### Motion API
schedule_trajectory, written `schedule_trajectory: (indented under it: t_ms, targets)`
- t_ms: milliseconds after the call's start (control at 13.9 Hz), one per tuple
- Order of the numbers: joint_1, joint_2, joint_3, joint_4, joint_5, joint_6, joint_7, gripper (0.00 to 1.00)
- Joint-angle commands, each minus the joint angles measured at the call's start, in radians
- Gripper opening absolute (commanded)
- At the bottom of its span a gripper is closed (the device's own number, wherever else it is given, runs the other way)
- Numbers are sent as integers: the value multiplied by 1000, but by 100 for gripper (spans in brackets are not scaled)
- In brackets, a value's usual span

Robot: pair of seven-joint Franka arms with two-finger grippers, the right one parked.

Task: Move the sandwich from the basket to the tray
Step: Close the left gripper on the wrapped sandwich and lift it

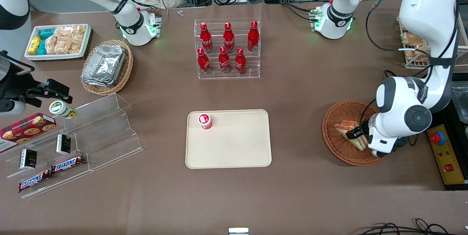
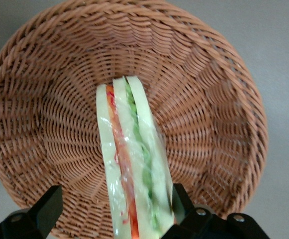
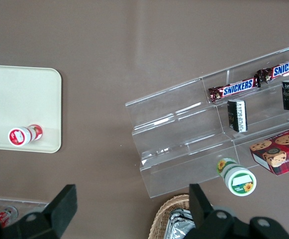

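The sandwich [image 1: 346, 129], a pale bread wedge with orange-red and green filling in clear wrap, lies in the round reddish-brown wicker basket [image 1: 338, 152] toward the working arm's end of the table. In the wrist view the sandwich [image 2: 129, 164] stands on edge on the basket's weave [image 2: 45, 99]. My left gripper [image 1: 357, 133] is above the basket and open, its fingers over the sandwich. Neither finger [image 2: 180, 198] touches the bread yet. The cream tray [image 1: 234, 151] lies flat mid-table.
A small red-and-white capped bottle [image 1: 205, 121] stands on the tray's corner. A clear rack of red bottles [image 1: 228, 50] is farther from the front camera than the tray. Beside the basket sits a yellow box with a red stop button [image 1: 444, 151].
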Motion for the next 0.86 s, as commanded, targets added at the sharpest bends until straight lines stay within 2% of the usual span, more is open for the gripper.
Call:
schedule_trajectory:
  t_ms: [0,288,360,432,649,793]
  targets:
    - [8,18,-4,-4,8,23,-26,94]
    - [8,35,-2,-15,4,49,-29,93]
    - [8,37,-2,-15,2,49,-39,89]
    - [8,42,-2,-15,2,49,-56,82]
    - [6,34,-4,-11,4,34,-96,47]
    - [3,17,-7,3,4,-24,-96,29]
